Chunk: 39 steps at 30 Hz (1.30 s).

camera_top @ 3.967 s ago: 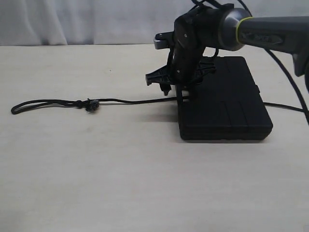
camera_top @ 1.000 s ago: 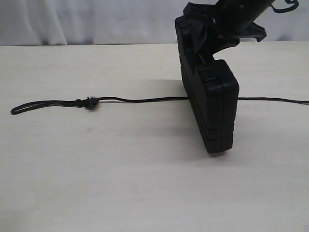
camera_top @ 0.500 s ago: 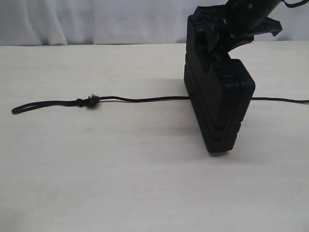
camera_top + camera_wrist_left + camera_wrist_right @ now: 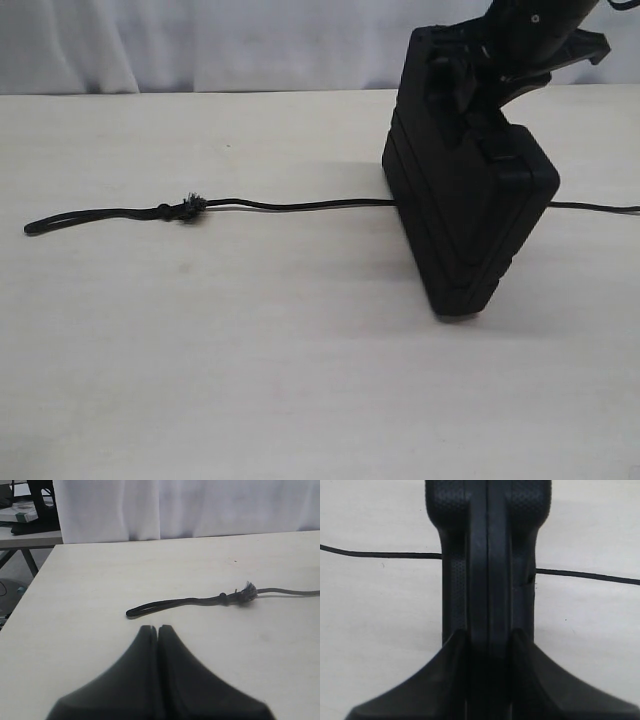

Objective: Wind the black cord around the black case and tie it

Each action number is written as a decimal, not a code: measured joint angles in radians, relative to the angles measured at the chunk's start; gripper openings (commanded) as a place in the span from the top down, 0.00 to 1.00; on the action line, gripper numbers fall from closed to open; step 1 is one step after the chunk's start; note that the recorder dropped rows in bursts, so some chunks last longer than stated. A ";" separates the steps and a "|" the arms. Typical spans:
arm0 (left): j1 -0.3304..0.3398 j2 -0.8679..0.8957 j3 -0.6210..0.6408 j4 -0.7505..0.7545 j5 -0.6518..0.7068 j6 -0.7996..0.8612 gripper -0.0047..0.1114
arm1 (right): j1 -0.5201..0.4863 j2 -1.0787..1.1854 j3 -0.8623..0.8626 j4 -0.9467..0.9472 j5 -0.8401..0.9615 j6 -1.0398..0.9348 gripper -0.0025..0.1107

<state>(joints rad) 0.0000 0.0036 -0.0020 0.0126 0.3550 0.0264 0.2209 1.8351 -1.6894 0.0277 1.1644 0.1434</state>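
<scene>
The black case [image 4: 465, 215] stands on its edge at the right of the table, leaning to the right, with my right gripper [image 4: 462, 75] shut on its top edge. In the right wrist view the case [image 4: 487, 555] sits clamped between the two fingers [image 4: 451, 680]. The black cord [image 4: 290, 207] lies straight across the table, passes under the case and comes out on its right side. Its looped end [image 4: 150, 608] and frayed knot [image 4: 246, 592] lie at the left, just ahead of my left gripper [image 4: 158, 628], which is shut and empty.
A white curtain [image 4: 200, 45] hangs behind the far table edge. In the left wrist view the table's left edge [image 4: 30, 587] drops off beside another table with clutter [image 4: 25, 517].
The case has tipped further to the right and shifted rightward with my right gripper on its top. The cord's left part has barely moved. The left gripper is still.
</scene>
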 measured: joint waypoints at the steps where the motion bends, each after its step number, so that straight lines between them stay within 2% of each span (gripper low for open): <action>1: 0.000 0.000 0.000 0.000 0.000 0.000 0.96 | 0.000 0.000 0.000 -0.002 0.000 -0.003 0.94; 39: 0.000 0.000 0.000 0.000 0.000 0.000 0.96 | 0.000 0.000 0.000 -0.019 0.014 -0.057 0.94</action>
<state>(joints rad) 0.0000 0.0036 -0.0020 0.0126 0.3550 0.0264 0.2209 1.8351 -1.6894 0.0091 1.1783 0.0864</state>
